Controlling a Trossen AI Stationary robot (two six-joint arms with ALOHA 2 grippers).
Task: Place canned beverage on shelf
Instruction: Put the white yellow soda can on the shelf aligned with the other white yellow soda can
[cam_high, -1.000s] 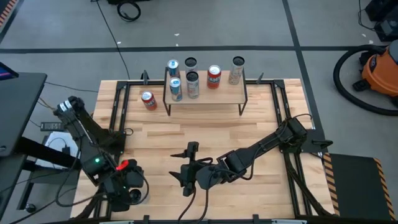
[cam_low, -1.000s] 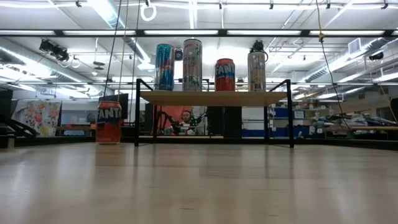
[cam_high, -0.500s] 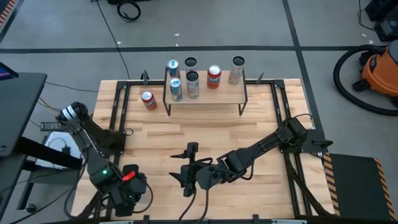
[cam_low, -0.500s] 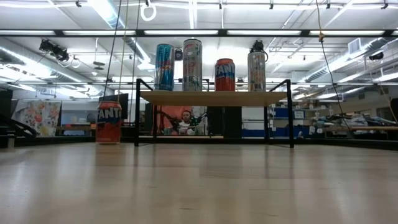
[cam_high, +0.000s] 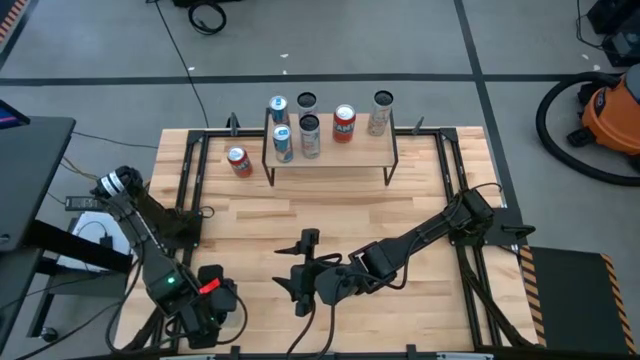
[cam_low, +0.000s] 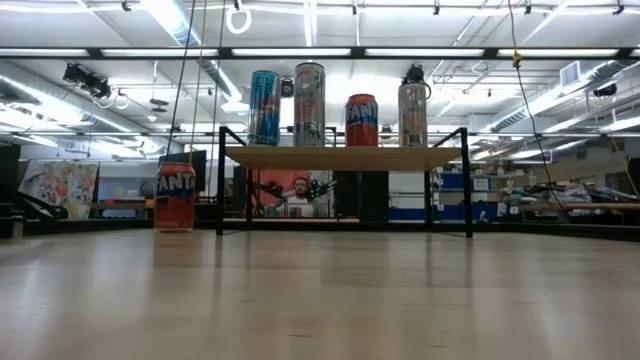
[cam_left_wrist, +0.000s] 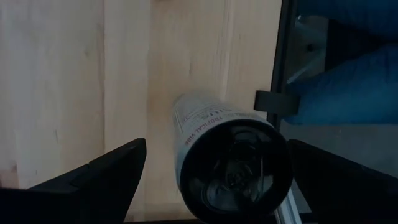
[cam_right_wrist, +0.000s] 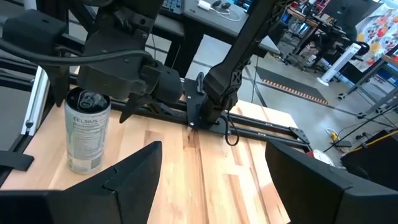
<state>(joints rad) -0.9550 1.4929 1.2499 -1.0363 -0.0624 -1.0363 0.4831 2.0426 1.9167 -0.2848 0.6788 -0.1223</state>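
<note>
Though nearby, can (cam_left_wrist: 224, 155) bottom cropped

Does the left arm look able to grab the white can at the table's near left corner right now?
Probably yes: the left pincer hangs right above the upright white can, fingers spread wide on either side, with nothing between them.

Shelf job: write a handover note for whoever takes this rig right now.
Left gripper: open, jaws either side of the upright Celsius can at the table's near left corner, not closed on it.
Right gripper: open, empty, by the near middle edge.
Shelf: at least four cans on it.
Fanta can: on the table, left of the shelf.
Left to do: grip the Celsius can and shelve it; probably the Fanta can next.
</note>
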